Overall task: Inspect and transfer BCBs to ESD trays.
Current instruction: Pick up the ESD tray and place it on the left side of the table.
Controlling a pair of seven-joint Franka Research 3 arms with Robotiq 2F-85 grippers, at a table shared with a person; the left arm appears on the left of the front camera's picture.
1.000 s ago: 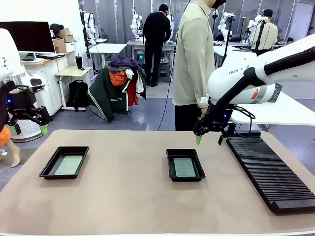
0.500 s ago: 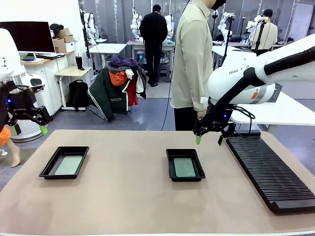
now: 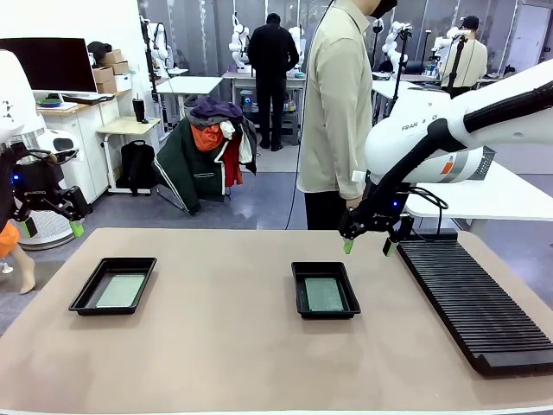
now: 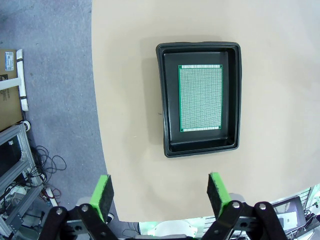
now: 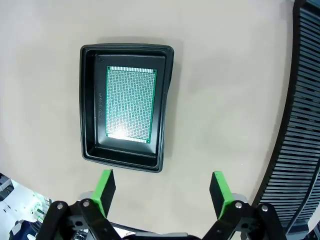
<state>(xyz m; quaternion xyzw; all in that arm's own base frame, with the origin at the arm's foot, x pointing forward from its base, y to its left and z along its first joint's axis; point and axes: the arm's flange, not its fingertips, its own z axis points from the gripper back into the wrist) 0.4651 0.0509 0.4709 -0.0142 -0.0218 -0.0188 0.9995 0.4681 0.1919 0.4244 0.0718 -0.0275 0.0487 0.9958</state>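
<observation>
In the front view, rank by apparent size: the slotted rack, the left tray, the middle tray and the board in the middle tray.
1. Slotted rack, clearly largest.
2. Left tray and middle tray: look alike, so no ranking between them.
3. Board in the middle tray, smallest.

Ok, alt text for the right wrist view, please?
A green PCB lies flat inside a black ESD tray on the tan table. The open right gripper hovers above, with a black slotted rack at one edge.

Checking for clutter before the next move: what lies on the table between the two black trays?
Nothing: in the front view, bare tan table separates the left tray from the middle tray.
</observation>
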